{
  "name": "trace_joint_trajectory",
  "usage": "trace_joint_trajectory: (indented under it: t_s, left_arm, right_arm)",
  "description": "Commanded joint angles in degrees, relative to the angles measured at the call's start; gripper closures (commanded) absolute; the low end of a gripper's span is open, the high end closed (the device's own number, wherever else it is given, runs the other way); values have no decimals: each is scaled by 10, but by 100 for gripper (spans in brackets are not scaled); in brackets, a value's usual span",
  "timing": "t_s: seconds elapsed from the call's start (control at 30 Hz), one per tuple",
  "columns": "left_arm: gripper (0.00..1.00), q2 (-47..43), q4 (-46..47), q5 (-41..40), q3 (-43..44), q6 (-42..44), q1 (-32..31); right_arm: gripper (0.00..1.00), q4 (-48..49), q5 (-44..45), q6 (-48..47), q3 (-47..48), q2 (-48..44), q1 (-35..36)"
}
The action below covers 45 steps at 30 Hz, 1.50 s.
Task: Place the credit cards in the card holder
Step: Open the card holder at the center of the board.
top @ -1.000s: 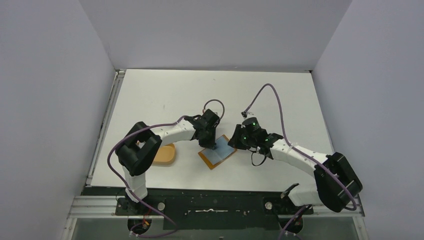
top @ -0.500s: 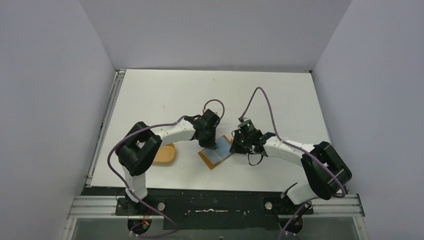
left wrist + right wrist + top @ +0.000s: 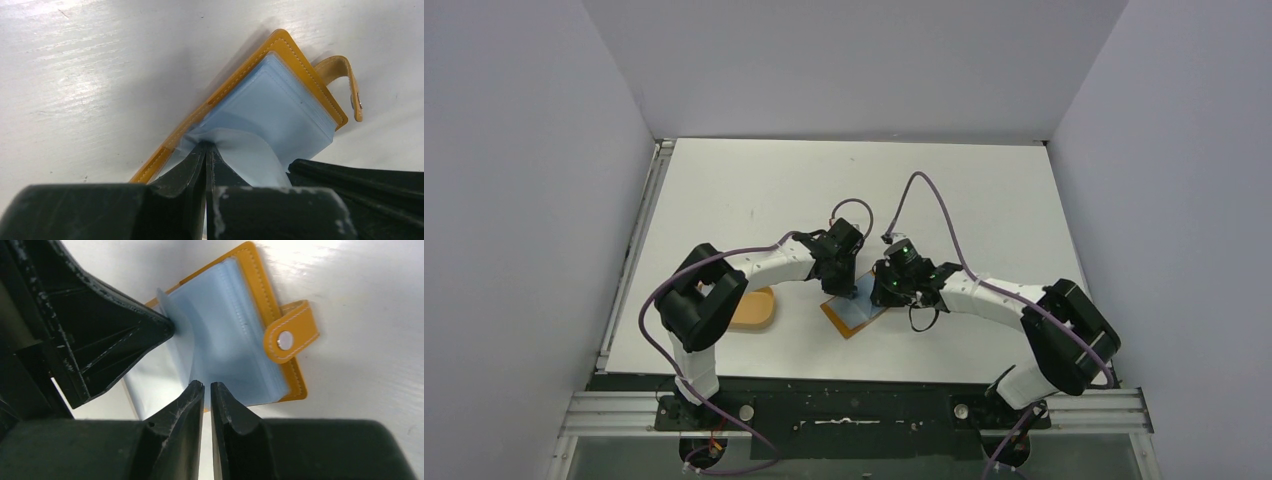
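While the card holder lies open on the table, left gripper is clamped on a clear sleeve inside it. Right gripper, opposite side: narrow slit at the sleeve edge, grip unclear.

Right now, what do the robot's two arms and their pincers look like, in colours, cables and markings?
Both the left arm and the right arm have white links and black joints, and a purple cable runs along each. Small green lights glow near the right wrist. The left pincer and the right pincer have black tapered fingers with pale scratches.
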Motion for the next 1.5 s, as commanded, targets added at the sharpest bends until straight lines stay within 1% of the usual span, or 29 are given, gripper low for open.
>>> trace_joint_trajectory:
  t_s: [0.0, 0.1, 0.23, 0.53, 0.7, 0.8, 0.97, 1.1, 1.17, 1.3, 1.37, 1.47]
  left_arm:
    - [98, -29, -3, -2, 10, 7, -2]
    - [90, -44, -8, 0, 10, 9, -2]
    - [83, -66, -17, -2, 5, 16, 0]
    - [71, -124, -37, -6, -17, 21, 6]
    - [68, -165, -54, -13, -33, 13, 8]
    - [66, -201, -50, -35, -56, -11, 10]
    - [63, -258, 16, -33, -123, -72, 11]
    - [63, -253, 52, -18, -138, -91, 16]
    - [63, -234, 64, 6, -138, -96, 20]
    - [64, -218, 87, 13, -153, -106, 25]
    - [64, -220, 91, 9, -159, -105, 27]
    - [64, -223, 86, 4, -161, -101, 29]
  right_arm:
    - [86, 12, 13, -15, 27, 4, 18]
    - [85, 13, 11, -16, 30, 7, 22]
    - [84, 20, 6, -13, 32, 15, 27]
    - [84, 27, 11, -9, 45, 27, 41]
    - [83, 29, 14, -15, 53, 27, 54]
    - [82, 32, 12, -20, 57, 31, 62]
    - [82, 36, -2, -33, 69, 57, 79]
    - [82, 26, -7, -36, 80, 80, 85]
    - [82, 27, 6, -31, 73, 66, 85]
    - [79, 9, 47, -25, 59, 4, 77]
    - [75, 2, 55, -24, 56, -23, 67]
    - [66, -26, 67, -42, 72, -46, 47]
